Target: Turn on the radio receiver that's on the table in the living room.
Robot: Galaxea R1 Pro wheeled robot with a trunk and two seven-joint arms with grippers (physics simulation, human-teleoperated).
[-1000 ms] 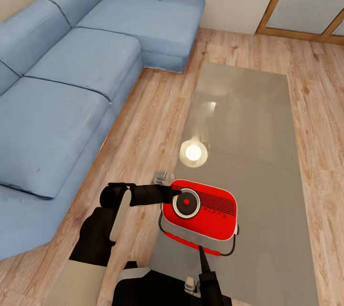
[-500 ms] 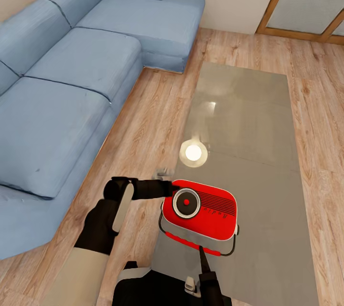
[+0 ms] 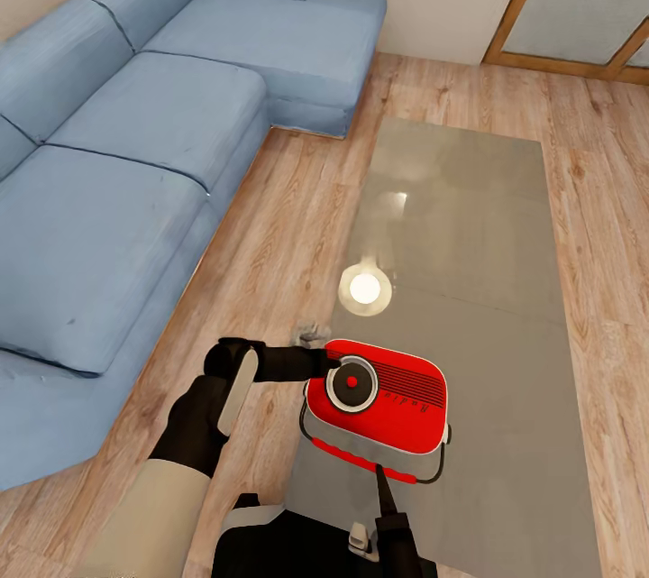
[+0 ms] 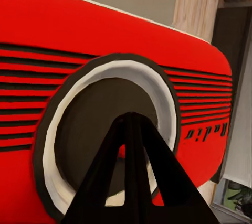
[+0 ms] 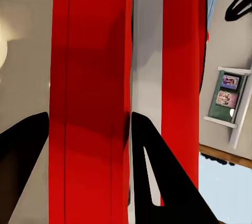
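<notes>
The bright-red radio receiver (image 3: 388,402) lies at the near left corner of the glossy grey-beige table (image 3: 469,217), its white-ringed dial (image 3: 351,384) facing up. My left gripper (image 3: 332,364) reaches in from the left, shut, its tip at the dial's rim. In the left wrist view the joined fingers (image 4: 128,145) point at the dial's dark middle (image 4: 89,114). My right gripper (image 3: 382,477) sits low at the radio's near edge by the wire handle (image 3: 437,470). In the right wrist view its fingers stand on either side of the handle's red bar, the radio's body just beyond.
A big blue sectional sofa (image 3: 135,154) runs along the left, a strip of wood floor (image 3: 279,235) between it and the table. A wood-framed glass door (image 3: 586,10) stands at the far right. A bright lamp reflection (image 3: 365,289) shines on the tabletop.
My left gripper pulled back a little from the dial half a second ago and has come back to its rim. The radio and right gripper have not moved.
</notes>
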